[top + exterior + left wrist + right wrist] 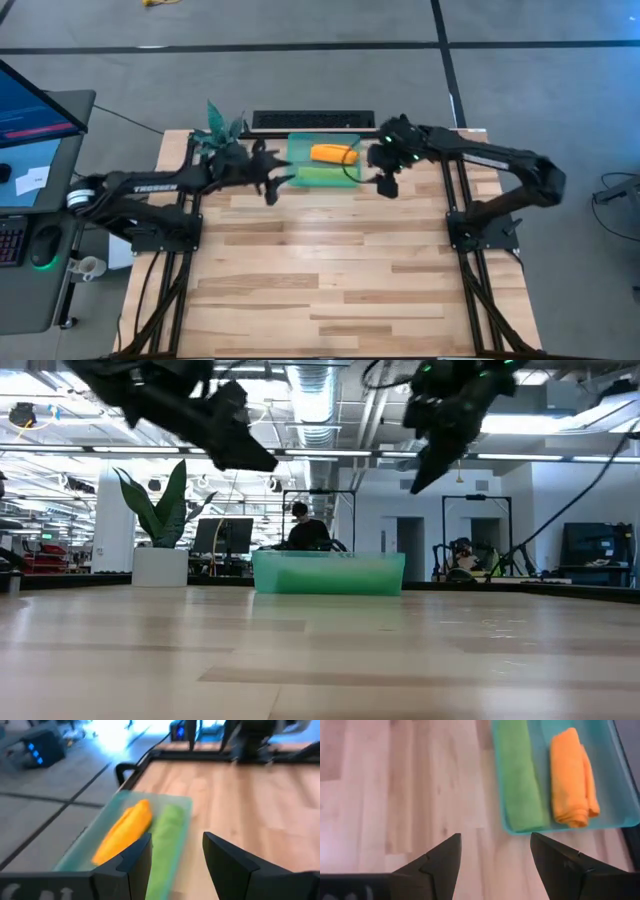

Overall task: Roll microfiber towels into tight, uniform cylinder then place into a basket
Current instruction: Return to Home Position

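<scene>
A lime green rolled microfiber towel (520, 780) and a bright orange rolled microfiber towel (571, 780) lie side by side inside the small translucent teal plastic basket (542, 740). The left gripper (177, 837) and right gripper (495, 836) hover on either side of the basket, jaws part open and empty. Each arm can swing away from the basket without rising, as it is already well above the low walls.

The basket (612, 780), a low-walled rectangular bin of translucent teal-green plastic, stands flat at the middle of the worktop's (330, 260) far edge, its long side running along that edge. Both microfiber towels lie inside it as rolls, side by side and parallel to its long walls. The lime green towel (520, 780) is the longer roll, filling most of the basket's length on the nearer side. The bright orange towel (572, 777) is a shorter, thicker roll on the farther side, with its layered folds showing at one end. A narrow strip of basket floor shows between them.
</scene>
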{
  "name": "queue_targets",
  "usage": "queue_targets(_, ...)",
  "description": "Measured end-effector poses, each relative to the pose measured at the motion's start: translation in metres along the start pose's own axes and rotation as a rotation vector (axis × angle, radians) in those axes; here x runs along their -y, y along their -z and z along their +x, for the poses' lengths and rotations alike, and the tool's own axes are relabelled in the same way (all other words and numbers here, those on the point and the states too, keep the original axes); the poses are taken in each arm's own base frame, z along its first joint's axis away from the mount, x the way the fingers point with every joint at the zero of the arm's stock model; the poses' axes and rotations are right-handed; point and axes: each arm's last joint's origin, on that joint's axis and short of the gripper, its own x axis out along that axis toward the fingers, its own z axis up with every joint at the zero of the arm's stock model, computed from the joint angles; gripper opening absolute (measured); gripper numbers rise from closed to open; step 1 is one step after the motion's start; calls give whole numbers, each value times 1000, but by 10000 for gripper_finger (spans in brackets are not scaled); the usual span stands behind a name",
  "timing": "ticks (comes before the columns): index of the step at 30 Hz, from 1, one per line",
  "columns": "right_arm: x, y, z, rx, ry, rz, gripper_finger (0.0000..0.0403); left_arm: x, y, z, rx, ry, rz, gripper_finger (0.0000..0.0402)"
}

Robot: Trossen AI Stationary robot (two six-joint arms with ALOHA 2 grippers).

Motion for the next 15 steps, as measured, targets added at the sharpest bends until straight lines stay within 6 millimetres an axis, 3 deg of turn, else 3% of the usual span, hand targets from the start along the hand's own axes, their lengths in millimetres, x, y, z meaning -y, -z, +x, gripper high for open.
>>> queue_targets(8, -43, 33, -20, 143, -19, 19, 260, 35, 33, -41, 146, 120, -56, 168)
queue_targets(15, -66, 66, -24, 255, -35, 2, 260, 54, 56, -67, 210, 224, -77, 168)
